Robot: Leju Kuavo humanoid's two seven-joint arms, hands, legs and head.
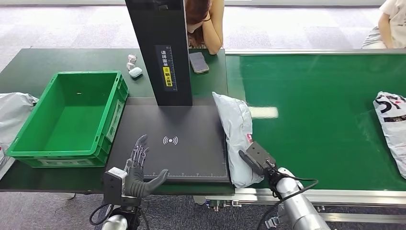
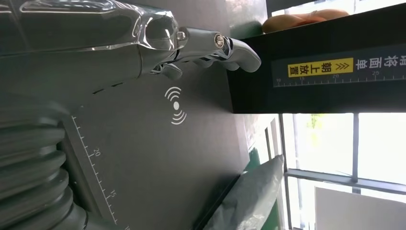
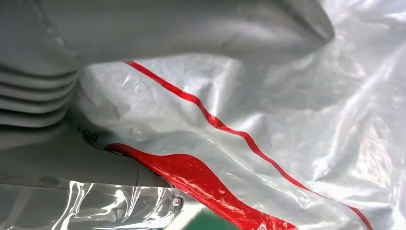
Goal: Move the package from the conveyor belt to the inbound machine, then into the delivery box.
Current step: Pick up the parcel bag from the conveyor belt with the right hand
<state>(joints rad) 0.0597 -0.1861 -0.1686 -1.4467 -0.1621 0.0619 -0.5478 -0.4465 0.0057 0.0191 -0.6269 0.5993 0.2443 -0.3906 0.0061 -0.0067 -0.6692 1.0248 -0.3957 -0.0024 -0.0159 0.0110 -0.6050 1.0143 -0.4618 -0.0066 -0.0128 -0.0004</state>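
Observation:
The grey-white package (image 1: 234, 129) lies lengthwise along the seam between the green conveyor belt (image 1: 316, 115) and the black plate of the inbound machine (image 1: 186, 158). My right hand (image 1: 256, 159) is open at its near end; up close its thick thumb (image 3: 167, 28) presses onto the crinkled, red-striped plastic of the package (image 3: 287, 105). My left hand (image 1: 139, 167) hovers with fingers spread over the plate's near left corner, holding nothing. In the left wrist view that left hand (image 2: 143, 43) reaches over the plate (image 2: 158, 163), with the package (image 2: 249, 196) at the plate's far side. The green delivery box (image 1: 117, 110) stands empty to the left.
The machine's black column (image 1: 160, 52) rises at the plate's back. A phone (image 1: 198, 62) and an earbud case (image 1: 135, 72) lie behind it. Another package (image 1: 392, 124) rests at the belt's right edge. A grey bag (image 1: 12, 110) lies far left. Two people (image 1: 206, 24) (image 1: 388, 24) sit beyond the table.

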